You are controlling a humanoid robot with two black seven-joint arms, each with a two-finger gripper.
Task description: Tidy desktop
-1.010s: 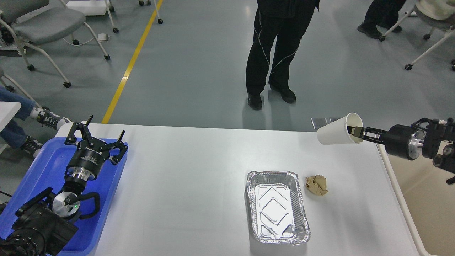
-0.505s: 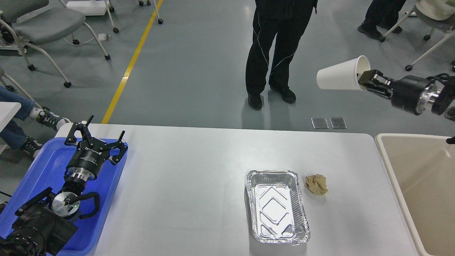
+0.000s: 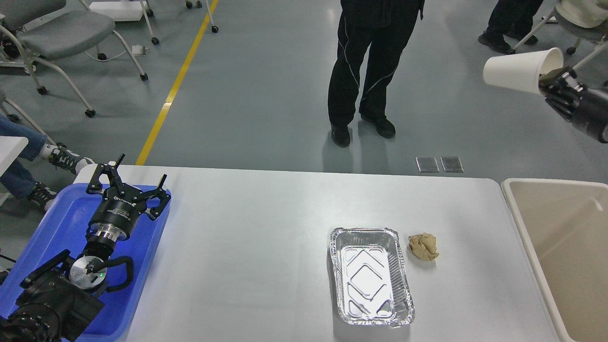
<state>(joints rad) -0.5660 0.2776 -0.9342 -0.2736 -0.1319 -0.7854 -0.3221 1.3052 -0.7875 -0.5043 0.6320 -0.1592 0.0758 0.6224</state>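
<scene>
Writing: pale lettering runs around the black collar of the left gripper [image 3: 127, 176], too small to read. No other labels legible anywhere in view.

Left gripper: fingers spread apart, holding nothing, poised above the far end of a blue tray [image 3: 61, 223]. The tray sits at the left end of the desktop [image 3: 247, 247].

Right gripper [image 3: 551, 78]: raised high at the upper right, clamped on the rim of a white paper cup [image 3: 520, 71]. The cup lies on its side in the air, base pointing left, mouth toward the gripper. One finger seems to sit inside the mouth; the fingers themselves are dark and hard to separate.

Desktop relative to the right gripper: well below and to its left, apart from it. A beige bin [image 3: 560, 237] stands below this gripper, just beside the desktop's right edge.

On the desktop, well to the right of the left gripper: a foil tray [image 3: 370, 275], and a crumpled brown paper ball [image 3: 423, 246] just beside its far right corner.
</scene>
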